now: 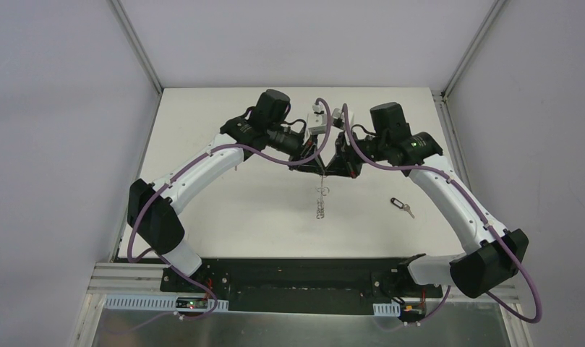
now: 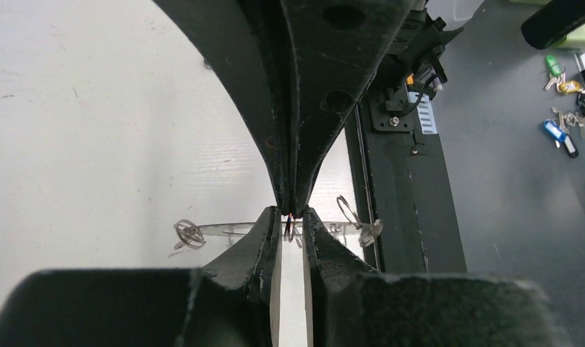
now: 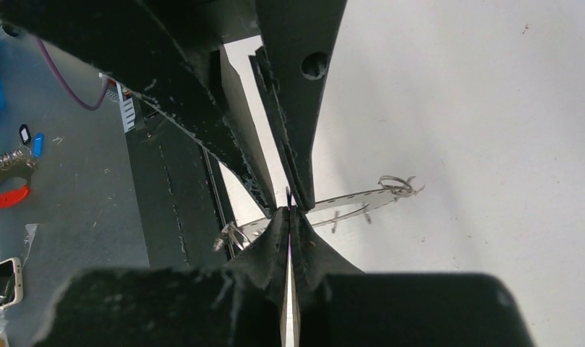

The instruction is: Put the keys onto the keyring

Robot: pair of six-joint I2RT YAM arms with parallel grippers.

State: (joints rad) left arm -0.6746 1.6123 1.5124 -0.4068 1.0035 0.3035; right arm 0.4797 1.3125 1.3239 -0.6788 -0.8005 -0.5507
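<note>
Left arm (image 1: 202, 163) and right arm (image 1: 448, 191) bow inward, tips meeting.
Left fingers (image 2: 253, 246) pinch the raised flat grey metal ring (image 1: 320, 200); right fingers (image 3: 314, 253) are pressed together beside it. Black-headed silver key (image 1: 400, 205) lies right of the ring on open tabletop (image 1: 260, 217).

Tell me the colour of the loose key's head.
Black; the key on the table shows best in the top external view.

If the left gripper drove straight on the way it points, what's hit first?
The keyring, edge-on at the tips of the left gripper, then the right gripper facing it tip to tip. Depth is unclear, but no free travel shows.
</note>
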